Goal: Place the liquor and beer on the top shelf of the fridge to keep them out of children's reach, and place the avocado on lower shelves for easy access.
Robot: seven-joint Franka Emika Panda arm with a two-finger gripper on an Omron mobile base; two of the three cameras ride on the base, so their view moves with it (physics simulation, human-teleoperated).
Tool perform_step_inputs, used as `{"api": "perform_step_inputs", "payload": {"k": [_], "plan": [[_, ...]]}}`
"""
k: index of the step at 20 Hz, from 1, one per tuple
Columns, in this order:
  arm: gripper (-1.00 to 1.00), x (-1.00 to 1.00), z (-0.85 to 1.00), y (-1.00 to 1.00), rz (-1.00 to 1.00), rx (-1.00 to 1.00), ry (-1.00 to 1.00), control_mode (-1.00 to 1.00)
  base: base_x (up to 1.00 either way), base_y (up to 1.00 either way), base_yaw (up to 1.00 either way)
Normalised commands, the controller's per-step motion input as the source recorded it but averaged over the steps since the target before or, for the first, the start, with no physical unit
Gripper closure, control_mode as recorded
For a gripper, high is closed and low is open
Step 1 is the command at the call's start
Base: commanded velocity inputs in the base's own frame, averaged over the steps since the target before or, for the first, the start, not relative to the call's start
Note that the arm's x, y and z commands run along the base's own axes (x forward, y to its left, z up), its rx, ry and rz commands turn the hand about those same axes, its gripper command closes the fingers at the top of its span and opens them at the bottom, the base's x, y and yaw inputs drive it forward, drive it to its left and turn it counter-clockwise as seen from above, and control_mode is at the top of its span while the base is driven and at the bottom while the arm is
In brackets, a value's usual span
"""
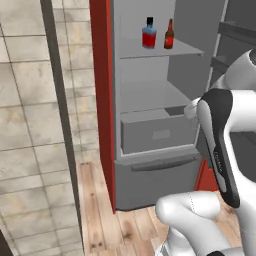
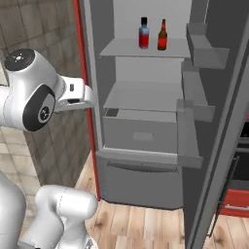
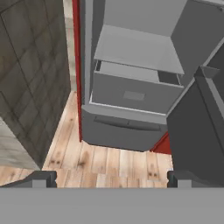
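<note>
The fridge (image 1: 106,100) stands open. On its top shelf (image 1: 186,50) the blue liquor (image 1: 149,34) and the brown beer (image 1: 169,36) stand upright side by side; the right base view also shows the liquor (image 2: 143,34) and the beer (image 2: 162,36). The lower shelves (image 2: 141,95) lie bare above a grey drawer (image 3: 131,94) pulled out a little. The avocado is out of view. My gripper (image 3: 111,179) hangs open and empty outside the fridge, in front of and above the drawer. Both fingertips (image 3: 41,179) stand wide apart.
The open fridge door (image 2: 219,121) with its bins (image 2: 204,51) stands to the right. A tiled wall (image 1: 30,125) and a dark post (image 1: 60,100) close the left side. Wooden floor (image 3: 105,162) lies in front of the bottom freezer drawer (image 2: 138,177).
</note>
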Motion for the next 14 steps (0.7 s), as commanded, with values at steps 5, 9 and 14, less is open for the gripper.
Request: {"api": "perform_step_inputs", "payload": {"k": [5, 9, 14], "plan": [[-1.00, 0.00, 0.00, 0.00, 0.00, 0.00, 0.00, 1.00, -1.00, 0.00, -0.21], [-1.00, 0.00, 0.00, 0.00, 0.00, 0.00, 0.00, 1.00, -1.00, 0.00, -0.36], [-1.00, 0.00, 0.00, 0.00, 0.00, 0.00, 0.00, 1.00, -0.90, 0.00, -0.48]]}}
